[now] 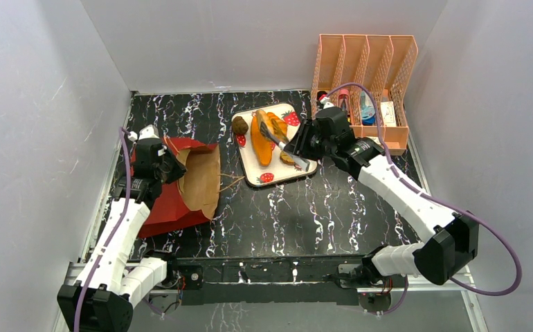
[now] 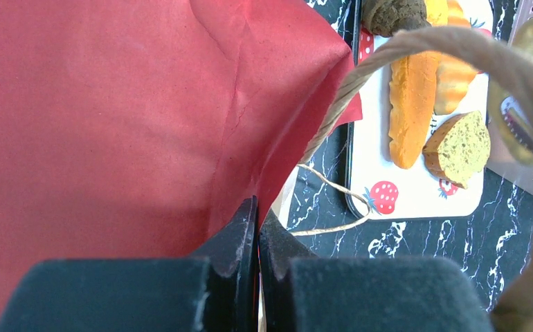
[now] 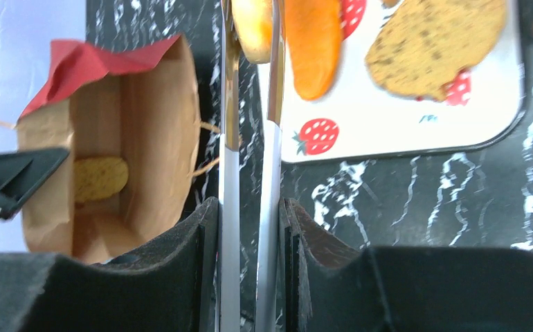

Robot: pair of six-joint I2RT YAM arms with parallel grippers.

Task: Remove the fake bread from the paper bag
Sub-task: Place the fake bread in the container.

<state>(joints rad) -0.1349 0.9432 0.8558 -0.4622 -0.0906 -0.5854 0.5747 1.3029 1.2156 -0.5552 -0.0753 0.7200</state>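
From above, the paper bag (image 1: pixel 198 181) lies on its side on the left part of the black marbled counter (image 1: pixel 333 214), with its mouth turned to the right. My left claw (image 1: pixel 174 168) is at the red upper edge of the bag. To the right, apart from the bag, lies the strawberry-print tray (image 1: pixel 248 160) with fake bread on it: a dark round roll (image 1: pixel 240 125), a long orange baguette (image 1: pixel 261 146), an orange croissant (image 1: pixel 276 124) and a tan slice (image 1: pixel 288 158). My right claw (image 1: pixel 300 147) is over the right side of the tray and holds the metal tongs (image 1: pixel 279 142), which reach over the croissant. A pink file rack (image 1: pixel 367 69) stands at the far right corner.

From my left wrist, the left claw is pressed together on the red paper of the bag, and the sheet is pinched between the two fingers. A twine handle (image 2: pixel 450 45) curves close in front of the lens.

From my right wrist, the right claw is closed on the two arms of the tongs and squeezes them near to each other. The tips of the tongs stand at either side of another long piece of bread. Whether they press it, I cannot tell. The mouth of the bag is open, and one pale tan piece (image 3: pixel 100 178) lies inside, deep in the bag.
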